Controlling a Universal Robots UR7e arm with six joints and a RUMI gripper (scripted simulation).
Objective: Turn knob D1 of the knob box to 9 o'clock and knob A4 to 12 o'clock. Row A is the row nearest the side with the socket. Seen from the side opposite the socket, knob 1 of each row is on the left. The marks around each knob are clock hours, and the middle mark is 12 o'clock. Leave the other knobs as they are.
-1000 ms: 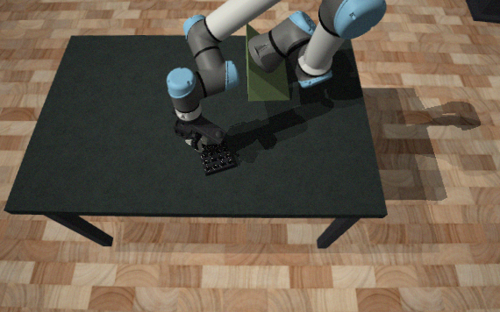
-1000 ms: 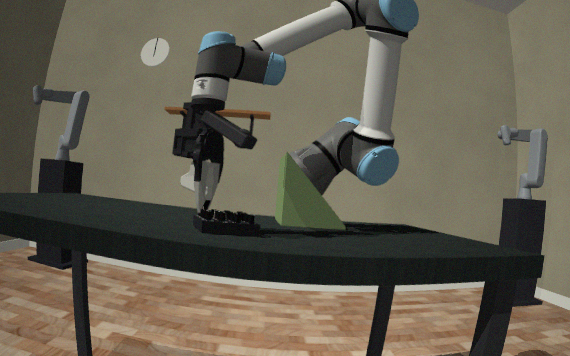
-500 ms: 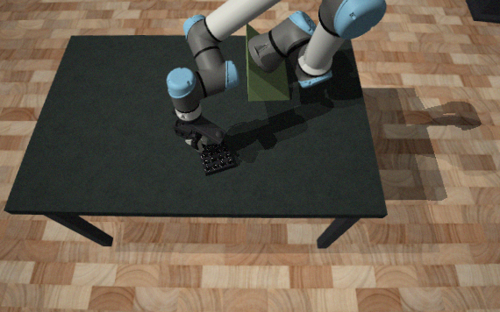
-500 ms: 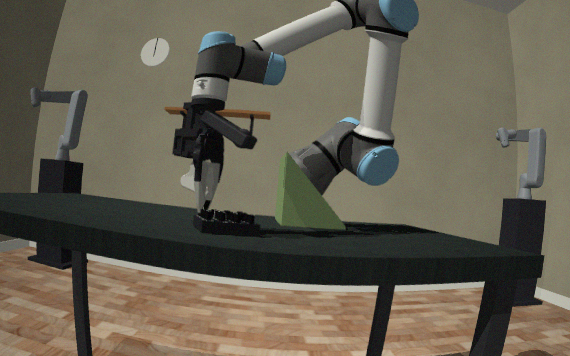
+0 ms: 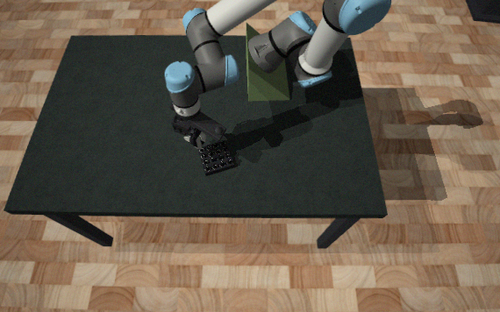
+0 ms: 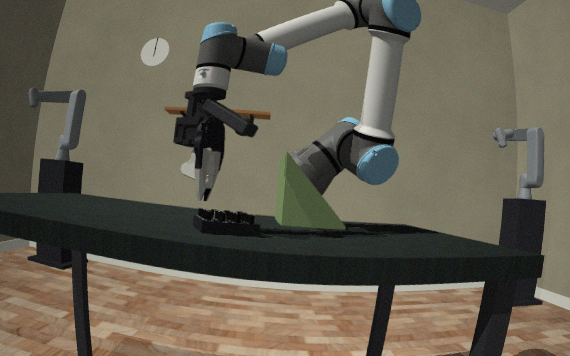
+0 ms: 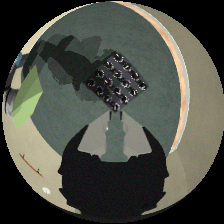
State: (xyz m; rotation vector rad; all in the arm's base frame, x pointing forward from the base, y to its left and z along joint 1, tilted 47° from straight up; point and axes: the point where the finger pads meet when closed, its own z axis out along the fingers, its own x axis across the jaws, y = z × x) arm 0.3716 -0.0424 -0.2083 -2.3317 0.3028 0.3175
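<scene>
The black knob box [image 5: 221,169] [image 6: 226,228] [image 7: 129,100] lies on the dark table, with rows of small black knobs with light marks on top. In the wrist view it stands turned like a diamond. My gripper [image 5: 200,145] [image 6: 203,196] [image 7: 115,111] points down above the box's edge, clear of the knobs. Its two fingertips stand a narrow gap apart with nothing between them. The corner knob [image 7: 115,107] lies just ahead of the fingertips in the wrist view. The socket, the row letters and the pointer directions are too small to tell.
A green wedge-shaped stand [image 5: 267,83] [image 6: 301,202] [image 7: 31,97] carries the arm's base behind and to the right of the box. The arm's shadow falls on the table [image 5: 104,175] [image 6: 119,220] beside the box. The front table edge lies beyond the box.
</scene>
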